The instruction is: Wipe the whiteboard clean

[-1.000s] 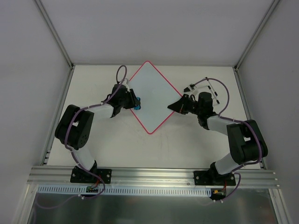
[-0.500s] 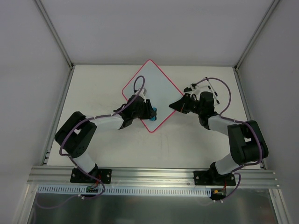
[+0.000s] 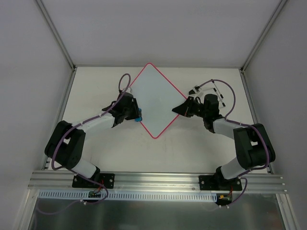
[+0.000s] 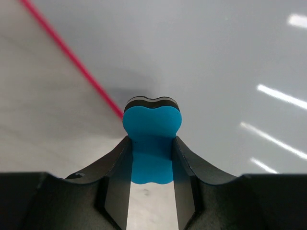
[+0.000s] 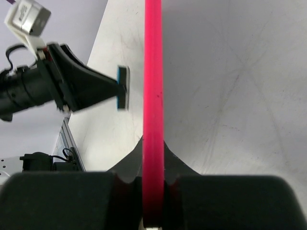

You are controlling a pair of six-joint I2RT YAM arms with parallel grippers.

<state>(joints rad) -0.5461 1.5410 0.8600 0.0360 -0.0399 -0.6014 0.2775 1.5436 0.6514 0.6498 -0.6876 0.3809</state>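
The whiteboard (image 3: 154,98) is held up as a diamond above the table, white with a pink-red rim, no scribbles visible. My left gripper (image 3: 136,115) is shut on the blue-and-black eraser (image 4: 151,125), which sits at the board's left edge, by the rim (image 4: 72,57). My right gripper (image 3: 178,109) is shut on the board's right rim; in the right wrist view the rim (image 5: 154,96) runs edge-on between my jaws, and the eraser (image 5: 123,88) shows beyond it to the left.
A small white-and-black camera mount with cable (image 3: 211,88) sits on the right arm's wrist. Grey enclosure walls stand on three sides. An aluminium rail (image 3: 158,179) carries both arm bases at the near edge.
My left gripper swept the eraser from the board's left edge down toward its lower middle, then back to the left edge. The board shifted slightly and returned. The right gripper stayed clamped.
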